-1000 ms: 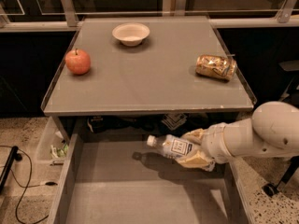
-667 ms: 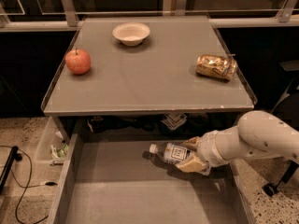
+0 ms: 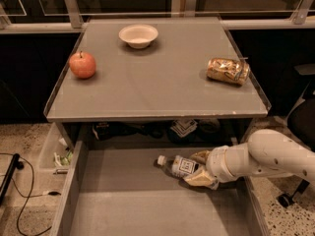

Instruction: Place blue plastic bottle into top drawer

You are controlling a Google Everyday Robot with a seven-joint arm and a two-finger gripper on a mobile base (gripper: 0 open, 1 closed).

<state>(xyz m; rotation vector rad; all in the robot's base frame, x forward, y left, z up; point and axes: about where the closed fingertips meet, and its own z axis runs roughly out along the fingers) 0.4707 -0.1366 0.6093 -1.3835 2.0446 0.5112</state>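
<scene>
The blue plastic bottle [image 3: 180, 165] is a small clear bottle with a white cap and a white-and-blue label. It lies on its side inside the open top drawer [image 3: 128, 200], cap pointing left, at the drawer's right back part. My gripper [image 3: 199, 168] reaches in from the right on a white arm. Its tan fingers [image 3: 201, 179] are closed around the bottle's base end. The bottle sits low, at or just above the drawer's grey bottom.
On the grey tabletop [image 3: 157, 82] above the drawer are a red apple [image 3: 82, 65] at the left, a white bowl [image 3: 138, 35] at the back and a shiny gold-brown can [image 3: 228, 71] on its side at the right. A cable [image 3: 22, 181] lies on the floor at the left.
My gripper has moved down with the bottle, lowering it from above the drawer to near its bottom.
</scene>
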